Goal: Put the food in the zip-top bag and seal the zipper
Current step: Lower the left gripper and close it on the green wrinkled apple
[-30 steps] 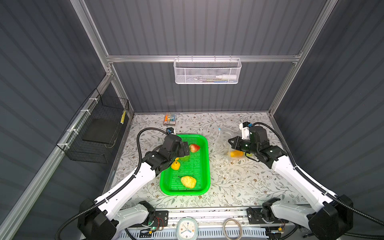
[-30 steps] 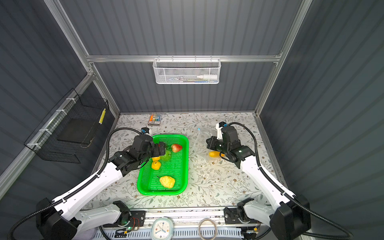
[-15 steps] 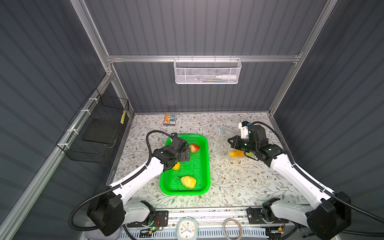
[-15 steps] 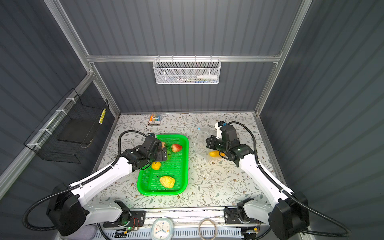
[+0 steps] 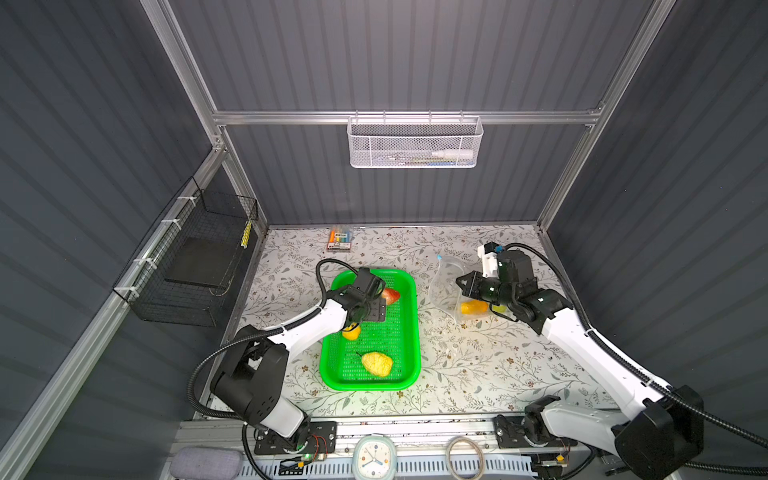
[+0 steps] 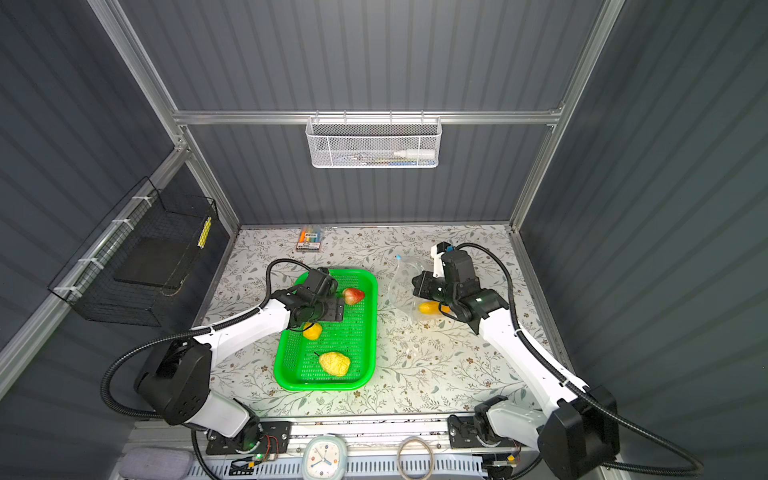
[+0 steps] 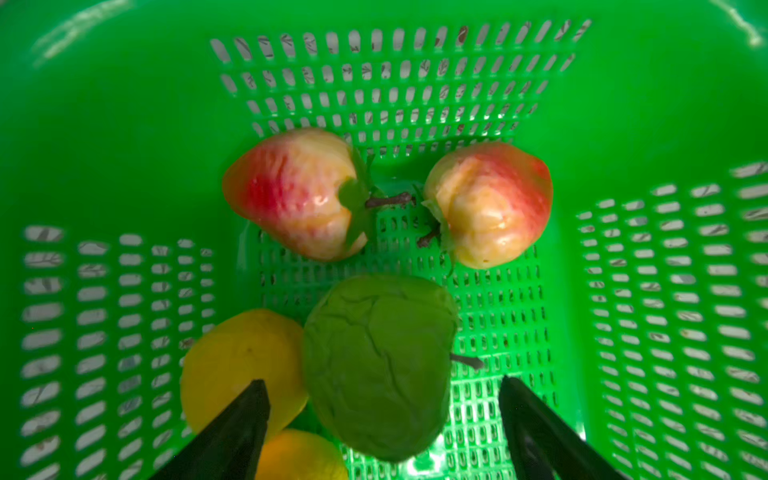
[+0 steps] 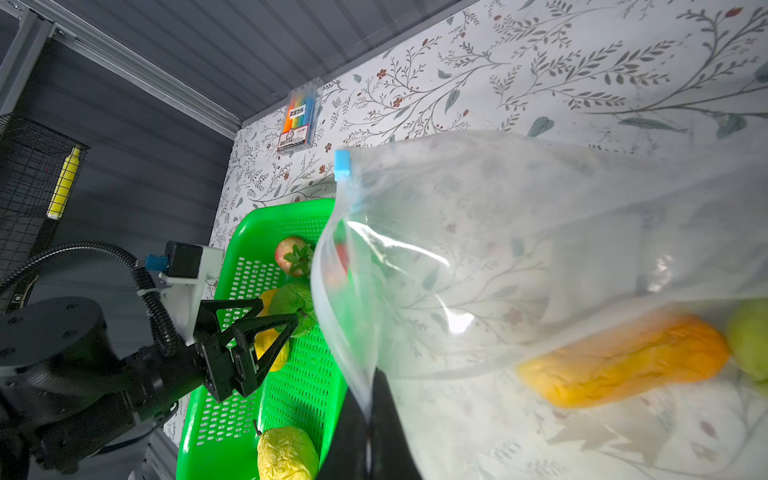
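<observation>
Over green tray (image 7: 124, 124), L hand (image 7: 380, 388) gapes wide above wrinkly green fruit (image 7: 374, 332); R hand (image 8: 370, 419) pinches clear crinkly bag (image 8: 478, 249).

Possibly green fruit (image 8: 751, 338), edge-cropped, blurry

A green perforated tray (image 5: 417, 332) sits left of centre on the floral tabletop (image 5: 478, 365); a marker pack (image 5: 340, 238) lies at its far edge. A white mesh basket (image 5: 414, 143) hangs behind.
</observation>
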